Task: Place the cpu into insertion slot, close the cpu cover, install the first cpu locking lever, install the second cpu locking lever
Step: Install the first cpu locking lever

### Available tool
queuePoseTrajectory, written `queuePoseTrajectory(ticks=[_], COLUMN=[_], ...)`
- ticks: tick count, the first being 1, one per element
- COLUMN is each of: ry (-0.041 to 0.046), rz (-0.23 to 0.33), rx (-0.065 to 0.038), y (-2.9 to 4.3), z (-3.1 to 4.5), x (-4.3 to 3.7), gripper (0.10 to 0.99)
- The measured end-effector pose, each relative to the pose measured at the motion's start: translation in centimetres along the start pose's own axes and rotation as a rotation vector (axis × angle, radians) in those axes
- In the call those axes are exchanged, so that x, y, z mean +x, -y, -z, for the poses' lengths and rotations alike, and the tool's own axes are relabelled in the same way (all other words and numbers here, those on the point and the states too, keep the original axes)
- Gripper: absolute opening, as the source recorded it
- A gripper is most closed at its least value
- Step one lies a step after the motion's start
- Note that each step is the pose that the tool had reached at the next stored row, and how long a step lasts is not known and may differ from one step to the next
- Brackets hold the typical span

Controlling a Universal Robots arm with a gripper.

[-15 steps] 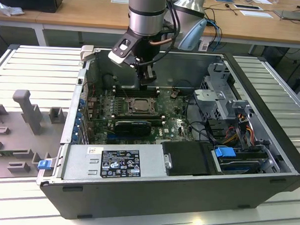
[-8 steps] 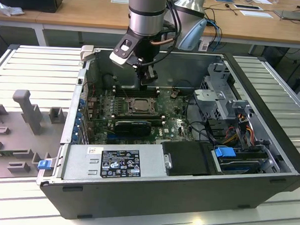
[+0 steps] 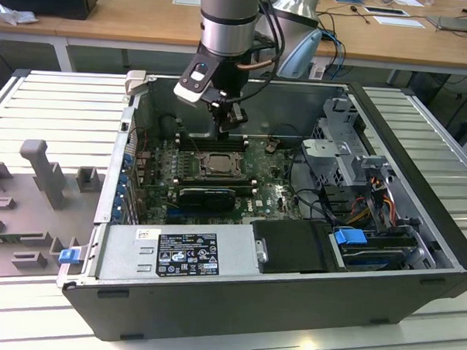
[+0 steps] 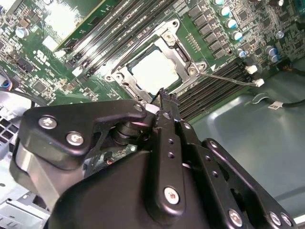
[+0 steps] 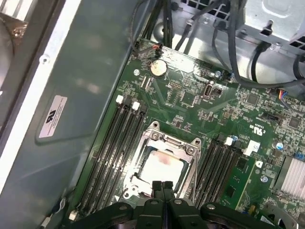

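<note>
1. The cpu (image 5: 162, 167) lies flat in the insertion slot (image 3: 216, 163). The slot is in the middle part of the motherboard (image 5: 190, 100), between two banks of long black memory slots (image 5: 116, 148), inside the open computer case (image 3: 236, 299).
2. The cpu cover (image 5: 156, 136) is down over the chip. Its grey frame goes around the pale face on all sides.
3. The gripper (image 5: 162, 185) has its two fingers pressed together and holds nothing. Its tip is just above the socket's edge.
4. In the second wrist view a thin lever rod (image 4: 228, 78) runs out from one socket corner over the memory slots. I judge it is not latched.
5. So I judge the first two steps are done and the lever step is in hand.
6. This step calls for a firm, narrow push on the rod, without touching the board parts beside it.
</note>
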State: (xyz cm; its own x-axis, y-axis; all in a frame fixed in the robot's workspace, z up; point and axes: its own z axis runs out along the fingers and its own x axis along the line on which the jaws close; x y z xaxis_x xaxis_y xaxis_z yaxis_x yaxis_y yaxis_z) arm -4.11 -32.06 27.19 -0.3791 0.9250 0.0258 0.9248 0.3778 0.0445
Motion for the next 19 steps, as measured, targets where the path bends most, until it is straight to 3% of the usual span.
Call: queuePoseTrajectory(ticks=[5,19], ry=[-0.0033,-0.0085], rz=[0.074,0.191], rx=[0.002,0.005], y=[0.00,0.00], z=[0.00,0.00], x=[0.00,0.00], gripper=[0.106,0.106])
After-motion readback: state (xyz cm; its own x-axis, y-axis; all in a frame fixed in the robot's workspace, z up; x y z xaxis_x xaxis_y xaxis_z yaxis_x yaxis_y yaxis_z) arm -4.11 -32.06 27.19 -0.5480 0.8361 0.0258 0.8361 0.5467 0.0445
